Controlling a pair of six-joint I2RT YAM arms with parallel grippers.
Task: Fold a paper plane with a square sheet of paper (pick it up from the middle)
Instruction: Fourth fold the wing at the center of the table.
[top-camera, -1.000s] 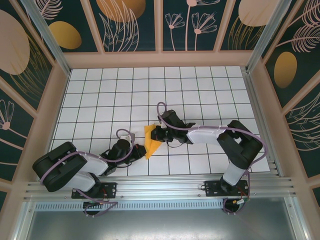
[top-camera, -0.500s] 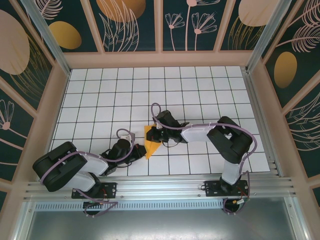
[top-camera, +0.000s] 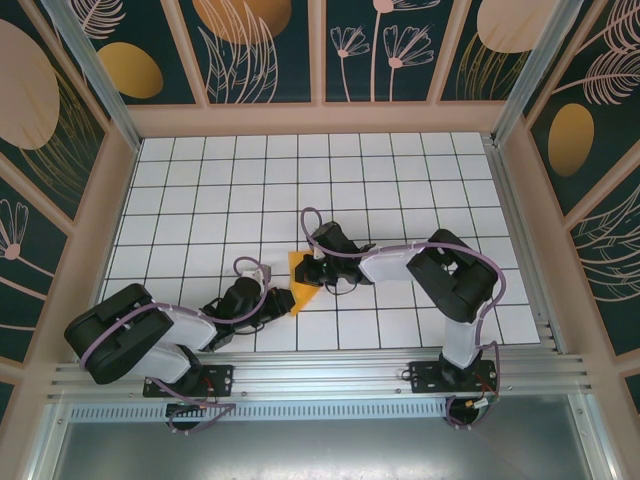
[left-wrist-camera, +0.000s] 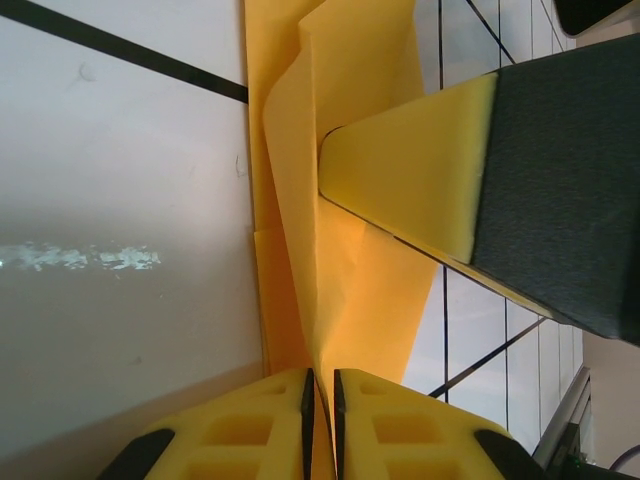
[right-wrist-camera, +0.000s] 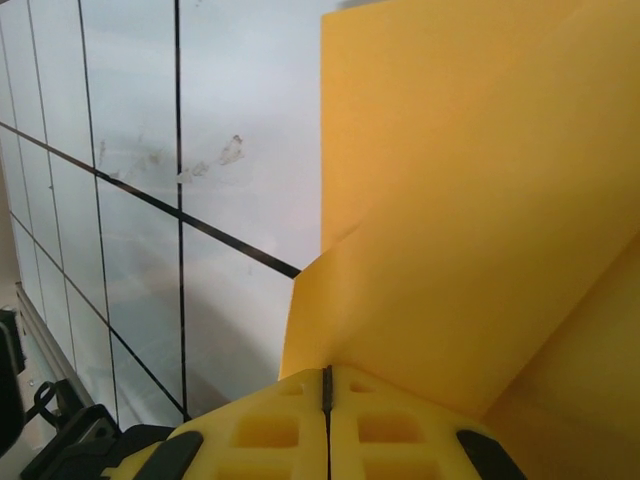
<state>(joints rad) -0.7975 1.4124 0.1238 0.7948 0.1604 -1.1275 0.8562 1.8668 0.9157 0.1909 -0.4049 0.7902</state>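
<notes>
Folded orange paper on white grid table, dark floral walls

We note a white tabletop ruled with black grid lines. Pale wooden frame around it. Dark floral wall panels far, left, right. Aluminium rail near. Even light.

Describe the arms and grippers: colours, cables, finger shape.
Left arm and right arm: black joints, white link shells, a purple cable looped along each. Left gripper and right gripper: black bodies, yellow fingers moulded with square pockets.
</notes>
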